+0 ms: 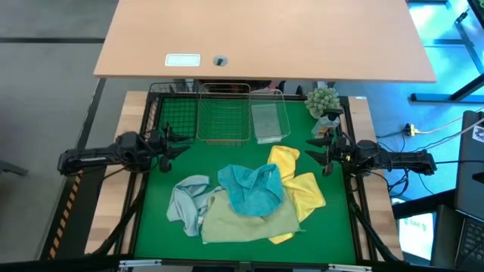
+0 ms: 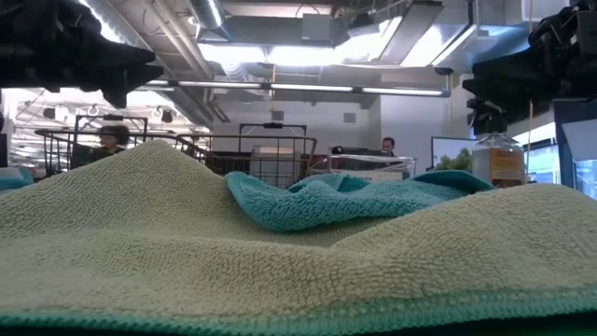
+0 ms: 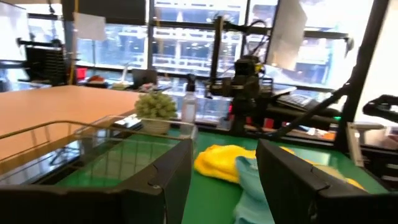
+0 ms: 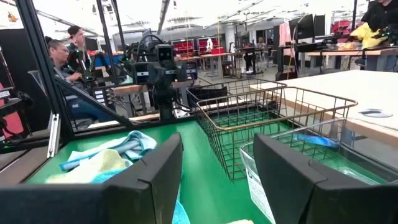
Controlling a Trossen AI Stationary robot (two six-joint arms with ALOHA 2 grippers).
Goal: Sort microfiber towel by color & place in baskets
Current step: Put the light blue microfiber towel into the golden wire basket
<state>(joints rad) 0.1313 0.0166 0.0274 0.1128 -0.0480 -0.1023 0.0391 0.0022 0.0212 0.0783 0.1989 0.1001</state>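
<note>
Green matting (image 1: 333,227) covers the work table, and a bare wooden desk (image 1: 265,38) is seen behind it.

On the left side, the left gripper (image 1: 172,143) is held above the mat with its fingers spread open and nothing between them. Near the middle of the mat, a heap of soft microfiber towels is piled up. A pale blue-grey towel (image 1: 189,198) is found at the left of the heap. A light green towel (image 1: 249,221) is spread under the others. A teal towel (image 1: 251,189) is bunched on top, and yellow towels (image 1: 299,185) are laid at the right. On the right side, the right gripper (image 1: 324,148) is also held open and empty, near a small potted green plant (image 1: 324,101).

No towel is held yet, so the sorting looks not yet begun. For the next move, one towel should be pinched and lifted clear of the heap.

At the back edge, two wire-mesh baskets and a clear plastic one are set in a row. The black basket (image 1: 175,113) and the copper-coloured basket (image 1: 223,117) look empty. Something pale seems to be seen in the clear plastic basket (image 1: 271,119), but what it is cannot be told.
</note>
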